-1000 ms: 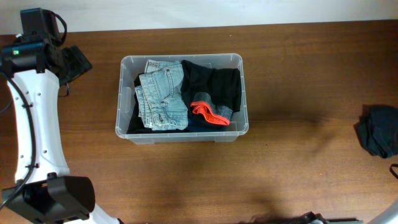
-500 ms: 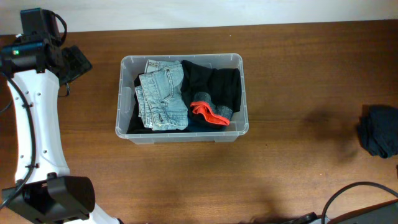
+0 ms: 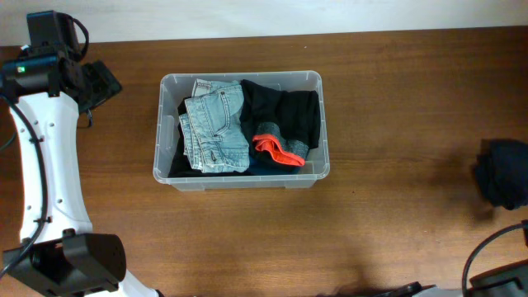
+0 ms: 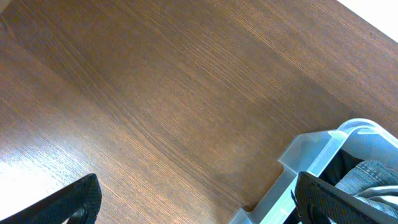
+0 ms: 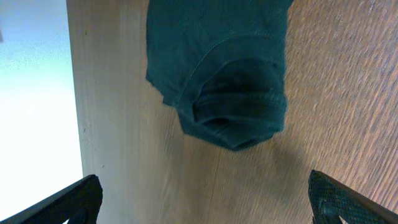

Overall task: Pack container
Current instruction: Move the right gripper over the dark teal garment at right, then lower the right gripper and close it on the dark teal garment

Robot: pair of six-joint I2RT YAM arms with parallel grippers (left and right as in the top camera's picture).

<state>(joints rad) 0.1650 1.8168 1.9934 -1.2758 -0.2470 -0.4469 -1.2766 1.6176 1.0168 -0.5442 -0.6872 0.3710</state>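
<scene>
The container (image 3: 242, 181), a clear plastic bin with rounded corners, stands on the table (image 3: 396, 99) left of the middle and nearer the far edge than the near one, well away from every corner. It is packed with clothes. A folded piece of light blue denim (image 3: 216, 132) fills its left half. A black garment (image 3: 285, 107) fills the right half, and an orange-trimmed piece (image 3: 276, 150) lies at the front, just right of the denim.

The white left arm (image 3: 45, 165) runs up along the left edge of the table toward the far left corner. The left end effector (image 4: 199, 205) sits there beside the container, apart from it. In the left wrist view its two dark fingertips (image 4: 78, 199) show at the lower corners, spread wide over bare wood. One corner of the container, with denim inside, reaches in at the lower right.

A dark teal garment (image 3: 503, 172), folded into a bundle, lies at the right edge of the table, well apart from the container. The right wrist view looks onto this bundle, which is lying close to the table's edge. The right end effector (image 5: 205, 202) is opened wide, its fingertips (image 5: 78, 199) at the two lower corners of that view and the garment beyond them, untouched. In the overhead view parts of the right arm and a black cable (image 3: 487, 252) show at the near right corner.
</scene>
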